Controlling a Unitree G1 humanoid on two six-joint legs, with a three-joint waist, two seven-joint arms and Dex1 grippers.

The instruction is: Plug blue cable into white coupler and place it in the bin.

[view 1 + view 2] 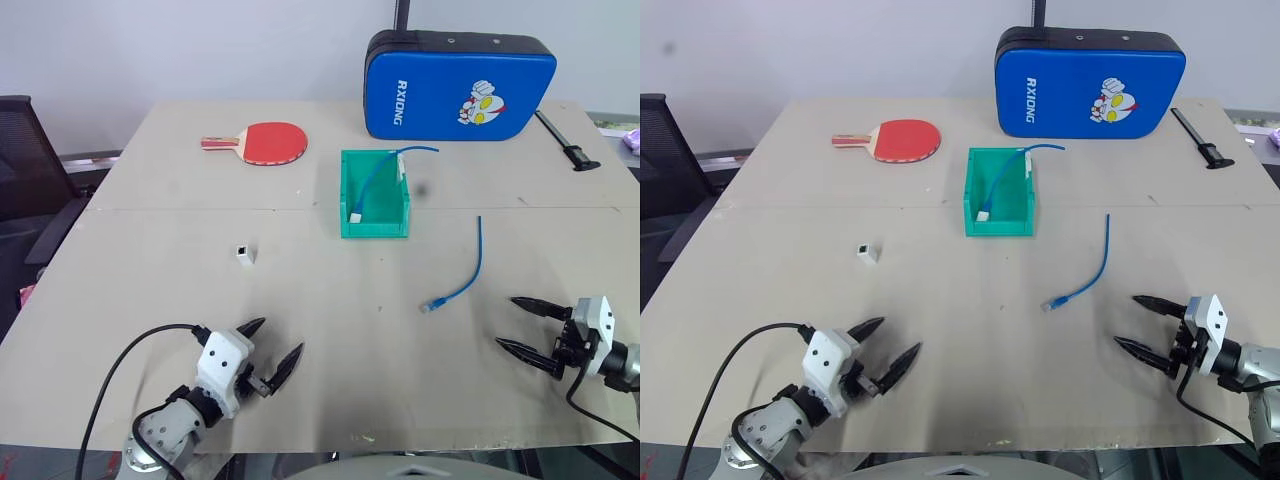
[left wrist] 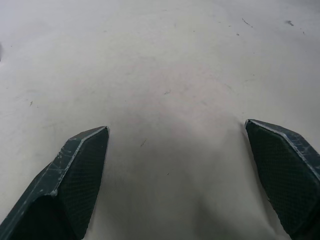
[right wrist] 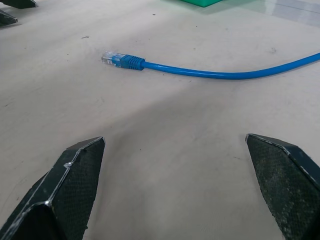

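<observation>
Two blue cables: one in the bin (image 1: 375, 225), the loose blue cable (image 1: 463, 280) just ahead of the wide-open, empty right fingers (image 1: 520, 325); one white coupler (image 1: 244, 252) beyond the wide-open left fingers (image 1: 272, 345).

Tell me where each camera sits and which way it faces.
Head cameras: look forward and down at the table, over both arms' open fingers.
Left wrist: looks along its fingers at bare table.
Right wrist: looks along its fingers at the blue cable.
Shared: head and right wrist views both show that cable.
</observation>
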